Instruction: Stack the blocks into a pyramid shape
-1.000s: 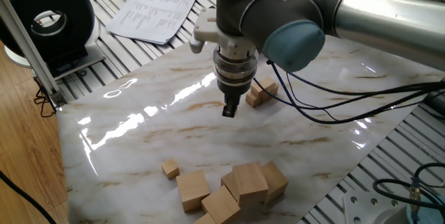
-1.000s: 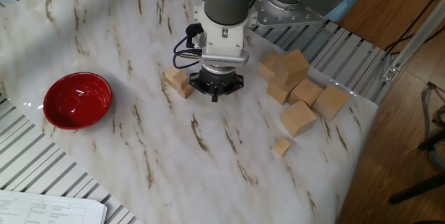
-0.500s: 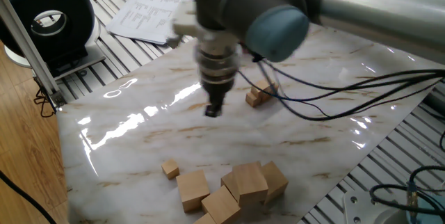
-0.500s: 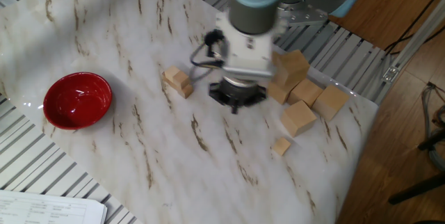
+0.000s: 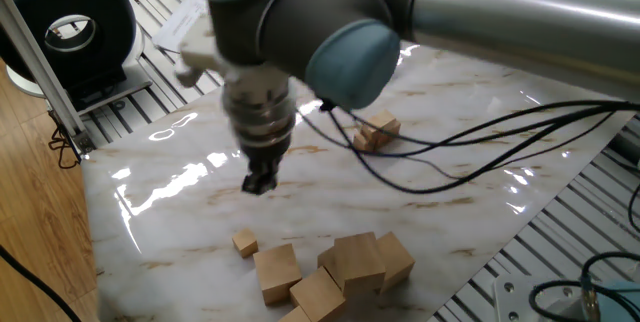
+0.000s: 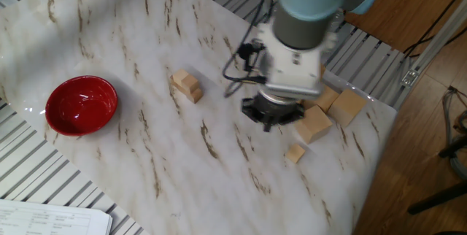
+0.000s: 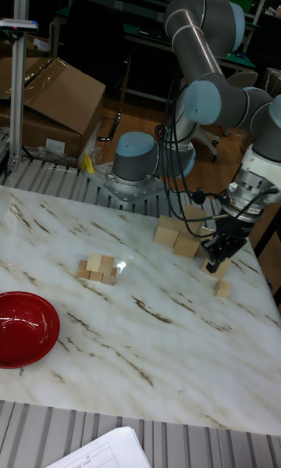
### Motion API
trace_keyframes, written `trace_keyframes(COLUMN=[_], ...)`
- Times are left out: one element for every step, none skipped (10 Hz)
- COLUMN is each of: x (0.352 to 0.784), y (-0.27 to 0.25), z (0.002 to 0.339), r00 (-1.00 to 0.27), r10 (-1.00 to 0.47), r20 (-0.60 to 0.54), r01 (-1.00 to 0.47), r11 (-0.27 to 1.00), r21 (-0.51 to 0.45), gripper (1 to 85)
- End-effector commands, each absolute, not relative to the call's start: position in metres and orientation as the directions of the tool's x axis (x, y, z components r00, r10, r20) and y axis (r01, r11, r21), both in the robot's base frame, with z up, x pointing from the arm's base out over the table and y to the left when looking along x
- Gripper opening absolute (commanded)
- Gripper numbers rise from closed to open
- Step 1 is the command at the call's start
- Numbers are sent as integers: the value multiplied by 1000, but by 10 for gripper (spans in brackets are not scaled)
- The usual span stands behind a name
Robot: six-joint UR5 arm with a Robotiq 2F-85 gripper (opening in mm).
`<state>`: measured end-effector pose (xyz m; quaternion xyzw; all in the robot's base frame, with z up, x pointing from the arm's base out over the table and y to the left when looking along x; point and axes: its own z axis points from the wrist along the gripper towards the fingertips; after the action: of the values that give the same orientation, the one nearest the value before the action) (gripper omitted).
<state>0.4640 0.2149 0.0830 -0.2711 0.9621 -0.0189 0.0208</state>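
Near the table's middle, a partly built stack of small blocks (image 7: 97, 268) stood; it looked unfinished. One loose small block (image 5: 245, 242) lay apart beside the big cubes (image 5: 352, 263). Above it hung the gripper (image 5: 259, 182), whether holding anything unclear.

gripper (image 7: 219, 258) above lone block (image 7: 223, 288), stack (image 7: 97, 268) apart

Glossy marble-pattern table top (image 5: 200, 177), wood floor (image 6: 430, 158), cardboard box (image 7: 55, 97) behind, papers (image 5: 215, 17), dim background.
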Motion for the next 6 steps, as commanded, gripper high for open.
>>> trace_keyframes(x=[453, 449, 445, 443, 443, 443], y=[254, 266, 277, 283, 285, 288], z=[76, 72, 67, 62, 60, 60], r00=[-873, -884, -891, -895, -900, -907], r10=[-485, -463, -446, -437, -426, -411], r20=[-53, -68, -83, -89, -92, -93], r01=[-484, -462, -445, -435, -424, -410], r11=[874, 886, 895, 899, 905, 912], r21=[-40, -36, -31, -42, -40, -25], gripper=[10, 10, 10, 10, 10, 10])
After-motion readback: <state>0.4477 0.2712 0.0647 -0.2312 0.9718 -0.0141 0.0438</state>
